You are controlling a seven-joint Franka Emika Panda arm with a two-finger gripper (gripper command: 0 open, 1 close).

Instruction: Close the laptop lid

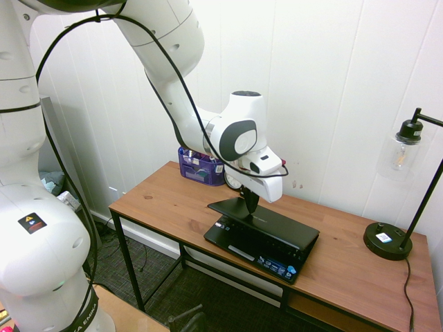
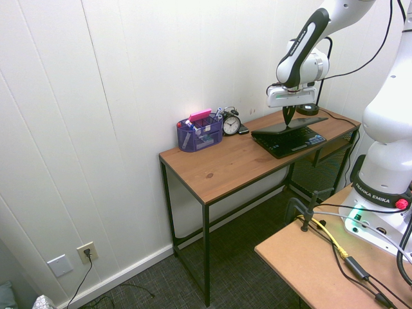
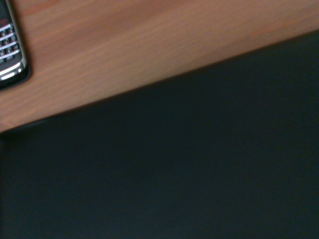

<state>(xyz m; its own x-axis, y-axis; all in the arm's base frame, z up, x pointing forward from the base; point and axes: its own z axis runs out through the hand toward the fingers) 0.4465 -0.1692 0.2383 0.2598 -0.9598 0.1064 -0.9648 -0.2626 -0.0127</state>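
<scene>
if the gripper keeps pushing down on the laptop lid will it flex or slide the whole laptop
The laptop lid looks like a thin rigid panel, so it should probably pivot at its hinge rather than flex. It is only partly down, leaving a fair bit of travel. The gripper presses from above, so the laptop base likely stays put on the wooden desk.

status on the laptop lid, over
Gripper pressing down on the laptop lid, fingers look shut. Lid still tilted open, wide gap still showing above the keyboard base. Nothing between lid and base.
</scene>
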